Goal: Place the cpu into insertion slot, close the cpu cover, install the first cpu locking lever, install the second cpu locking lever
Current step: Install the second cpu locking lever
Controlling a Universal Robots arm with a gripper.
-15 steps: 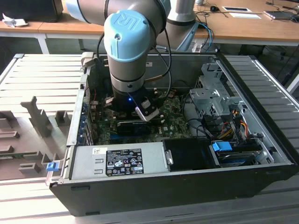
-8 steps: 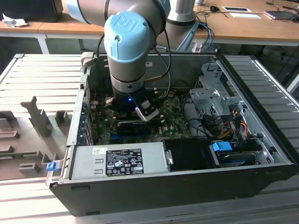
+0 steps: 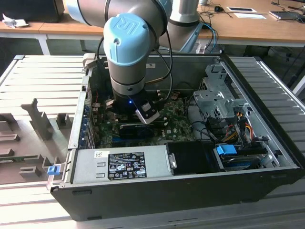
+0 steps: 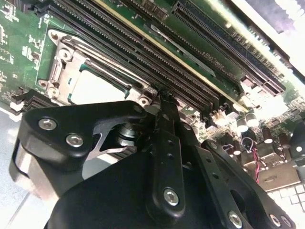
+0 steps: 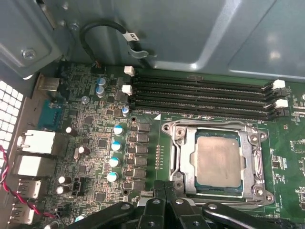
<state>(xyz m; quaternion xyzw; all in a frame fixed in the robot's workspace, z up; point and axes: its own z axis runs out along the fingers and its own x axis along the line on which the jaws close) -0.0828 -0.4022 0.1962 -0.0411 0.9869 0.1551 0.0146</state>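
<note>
In the exterior view, the arm (image 3: 128, 52) was seen reaching down into an open computer case (image 3: 190, 191) that lay on a slatted table (image 3: 43, 76). Its wrist was lowered over the green motherboard (image 3: 178, 126), and the end effector was hidden beneath it.

In the second wrist view, the cpu (image 4: 97, 88) was seen as a pale, flat square lying in the insertion slot (image 4: 121, 78), with the silvery cpu cover (image 4: 64, 64) closed around it as a frame. The long black memory slots (image 4: 143, 57) ran just beside the insertion slot. The end effector (image 4: 164, 102) was seen with its black fingers brought together to a narrow point, the tips just beside a corner of the cpu cover; nothing was held between them.

In the first wrist view, the cpu (image 5: 219, 160) showed a beige-silver face through the square window of the cpu cover (image 5: 183, 157), seated in the insertion slot (image 5: 217, 188). The memory slots (image 5: 200, 98) lay beside the insertion slot, towards the case wall. The end effector (image 5: 164, 186) was seen closed to a narrow tip near the cpu cover's edge; contact could not be told.
</note>
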